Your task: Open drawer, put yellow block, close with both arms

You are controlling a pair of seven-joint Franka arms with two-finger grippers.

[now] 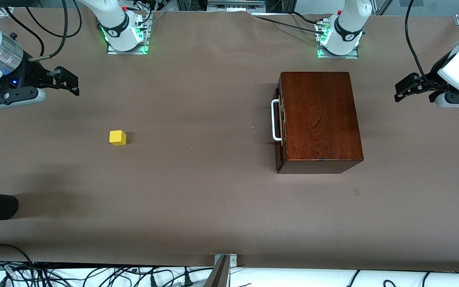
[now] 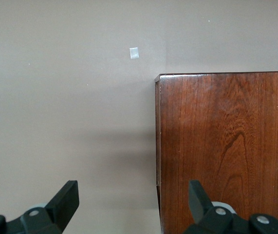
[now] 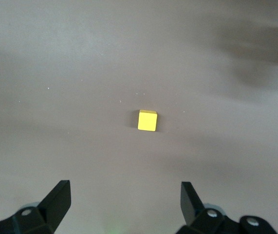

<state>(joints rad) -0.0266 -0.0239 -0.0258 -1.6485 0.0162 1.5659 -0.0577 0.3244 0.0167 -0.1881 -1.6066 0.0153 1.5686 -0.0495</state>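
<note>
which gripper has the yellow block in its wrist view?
The right gripper, open above the bare table with the yellow block ahead. The left gripper, also open, sees only the wooden box.

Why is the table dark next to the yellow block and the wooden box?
Those are shadows. In the front view the yellow block casts a small faint one, and the wooden box darkens the table along its left side. The right wrist view shows soft blurry shadows too.

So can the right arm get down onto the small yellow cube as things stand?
Probably yes: the small yellow cube sits alone on bare brown table, and the right pincer hangs open above that end with nothing between.
</note>
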